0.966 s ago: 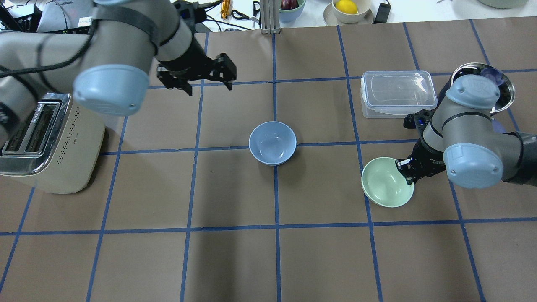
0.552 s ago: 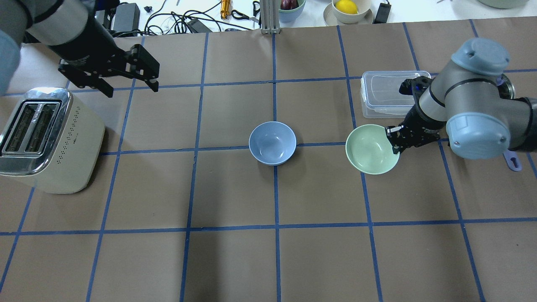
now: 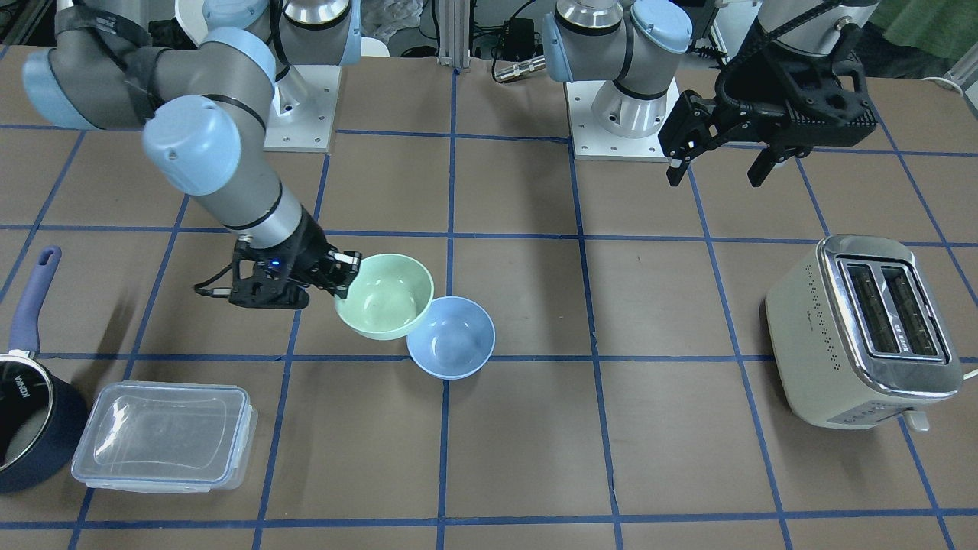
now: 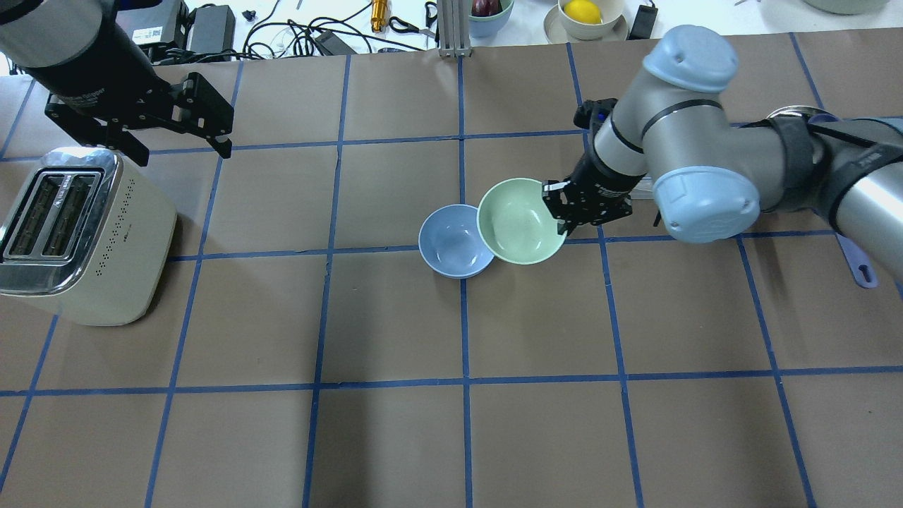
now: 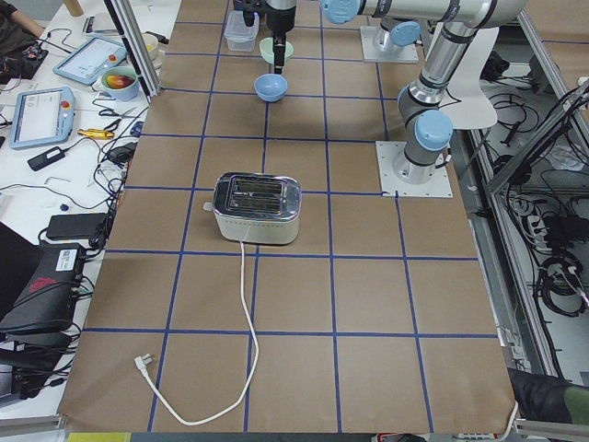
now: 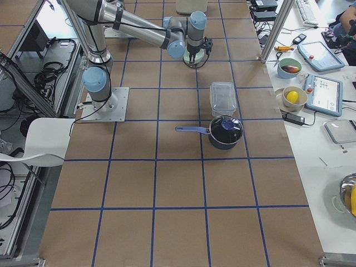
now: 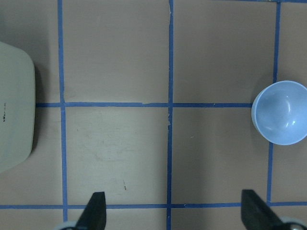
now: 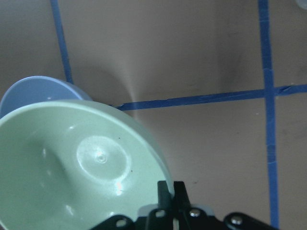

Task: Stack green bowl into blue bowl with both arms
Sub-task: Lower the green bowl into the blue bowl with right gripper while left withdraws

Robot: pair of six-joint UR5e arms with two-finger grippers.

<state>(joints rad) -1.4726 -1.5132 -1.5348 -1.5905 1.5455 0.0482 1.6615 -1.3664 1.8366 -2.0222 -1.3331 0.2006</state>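
green bowl [image 4: 520,221] aloft, overlapping blue bowl [image 4: 450,245]

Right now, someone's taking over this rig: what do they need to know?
Right gripper: shut on the rim of the small glossy mint-green bowl, held off the table.
Left gripper: open, empty, by the cream toaster.
Small glossy pale-blue bowl: upright at table centre; the green bowl's edge overlaps its rim, not centred.
Done: pick-up, most of the carry. Left: centre, lower, release.
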